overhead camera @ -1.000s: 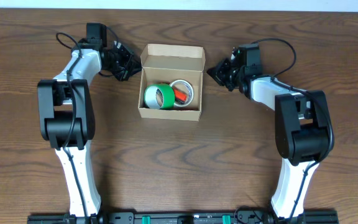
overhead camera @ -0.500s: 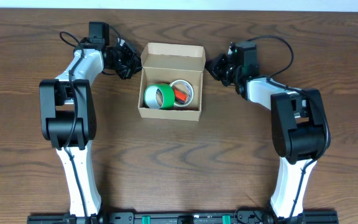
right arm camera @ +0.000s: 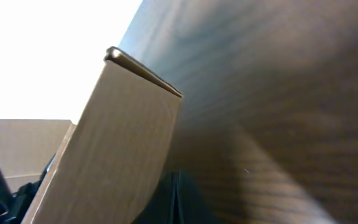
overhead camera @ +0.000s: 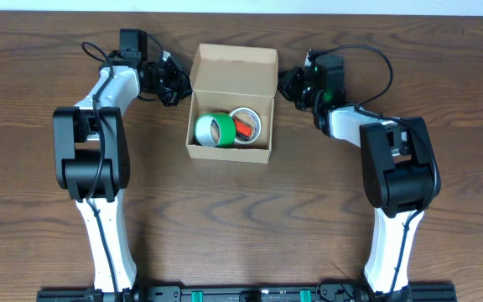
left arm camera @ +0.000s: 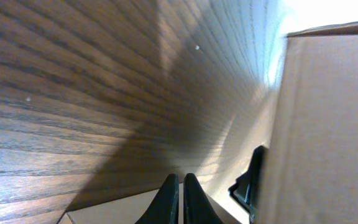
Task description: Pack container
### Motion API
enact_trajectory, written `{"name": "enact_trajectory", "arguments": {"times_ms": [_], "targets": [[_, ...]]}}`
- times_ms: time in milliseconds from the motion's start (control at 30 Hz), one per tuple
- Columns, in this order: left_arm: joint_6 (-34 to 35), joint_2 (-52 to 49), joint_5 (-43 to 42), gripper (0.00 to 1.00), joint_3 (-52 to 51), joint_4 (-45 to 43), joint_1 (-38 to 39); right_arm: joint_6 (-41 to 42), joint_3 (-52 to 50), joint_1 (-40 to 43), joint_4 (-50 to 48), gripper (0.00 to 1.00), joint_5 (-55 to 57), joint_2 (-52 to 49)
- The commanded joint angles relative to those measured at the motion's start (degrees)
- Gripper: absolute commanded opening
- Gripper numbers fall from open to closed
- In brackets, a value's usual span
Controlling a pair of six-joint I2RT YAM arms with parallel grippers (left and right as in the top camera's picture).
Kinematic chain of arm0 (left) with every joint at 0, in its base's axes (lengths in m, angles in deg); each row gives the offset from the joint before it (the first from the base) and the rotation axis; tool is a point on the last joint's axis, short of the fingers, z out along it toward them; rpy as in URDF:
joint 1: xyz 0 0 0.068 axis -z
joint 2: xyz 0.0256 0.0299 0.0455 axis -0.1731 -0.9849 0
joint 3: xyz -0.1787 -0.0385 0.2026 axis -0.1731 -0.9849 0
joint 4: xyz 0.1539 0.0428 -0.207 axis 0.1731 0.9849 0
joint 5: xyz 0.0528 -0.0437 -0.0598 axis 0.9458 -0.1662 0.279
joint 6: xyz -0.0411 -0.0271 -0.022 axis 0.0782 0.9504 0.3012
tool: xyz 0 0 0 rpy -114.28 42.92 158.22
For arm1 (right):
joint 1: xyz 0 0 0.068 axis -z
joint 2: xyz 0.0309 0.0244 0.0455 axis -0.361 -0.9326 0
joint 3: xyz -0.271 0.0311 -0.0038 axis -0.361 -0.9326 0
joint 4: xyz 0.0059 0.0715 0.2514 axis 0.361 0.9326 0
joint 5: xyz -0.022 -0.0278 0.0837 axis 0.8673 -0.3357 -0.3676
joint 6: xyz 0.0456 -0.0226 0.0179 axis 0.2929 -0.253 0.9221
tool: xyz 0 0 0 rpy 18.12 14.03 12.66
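The container [overhead camera: 196,149] is a small tan cardboard box in the middle of the table, open, with its lid flap [overhead camera: 235,69] standing at the far side. Inside lie a green tape roll [overhead camera: 213,129] and a white tape roll [overhead camera: 247,122] with something orange in it. My left gripper [overhead camera: 177,84] is shut at the flap's left edge; its fingers [left arm camera: 178,196] show beside the cardboard [left arm camera: 328,124]. My right gripper [overhead camera: 288,85] is shut at the flap's right edge; its fingers [right arm camera: 176,199] show beside the flap [right arm camera: 117,143].
The brown wooden table [overhead camera: 241,218] stretches around the box. Both arm bases stand at the near edge. Cables trail from each wrist near the table's far edge [overhead camera: 367,52].
Both grippers have moved inward and toward the far side, up to the lid flap's side edges. The flap has swung and now shows taller in the overhead view.
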Motion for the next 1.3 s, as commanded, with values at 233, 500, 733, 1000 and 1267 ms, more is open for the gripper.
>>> {"name": "enact_trajectory", "arguments": {"times_ms": [233,500,733,1000,1267], "targets": [[-10.4,-0.1,-5.9,0.05,2.5,0.6,-0.9,-8.2,0.7,-0.5,-9.2,0.01,-7.0,-0.3],[-23.5,-0.1,-3.5,0.05,12.5,16.8,-1.1,-10.8,0.7,-0.5,-12.1,0.01,-12.1,0.5],[-30.8,-0.1,0.7,0.05,20.5,29.0,-1.1,-12.3,0.7,-0.5,-11.8,0.01,-13.4,4.1],[-37.5,-0.1,5.6,0.05,26.8,41.9,-1.1,-16.4,0.7,-0.5,-4.0,0.01,-13.9,10.9],[-39.9,0.3,10.4,0.05,33.9,52.4,-1.1,-24.9,0.7,-1.8,14.6,0.01,-11.8,20.4]]}}
